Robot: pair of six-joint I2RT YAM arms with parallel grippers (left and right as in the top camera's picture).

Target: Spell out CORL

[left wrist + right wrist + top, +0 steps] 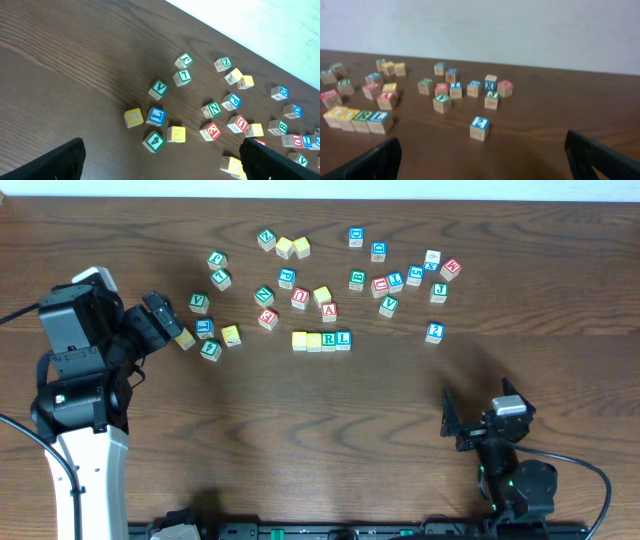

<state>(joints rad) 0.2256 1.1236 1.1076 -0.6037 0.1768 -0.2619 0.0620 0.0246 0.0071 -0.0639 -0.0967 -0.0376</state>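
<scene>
Row (321, 340) of lettered cubes lies between our left gripper (172, 323) and right gripper (480, 408), both spread wide, holding nothing. We judge each cube light, stiff, smooth-faced; we would pinch across opposite flat faces.

We see the table (300, 440) is dark brown w/ wood grain. At centre of the overhead frame the row (321, 340) goes yellow, yellow, green, blue. At right, the block w/ 2 (434, 332) is blue-topped.
</scene>
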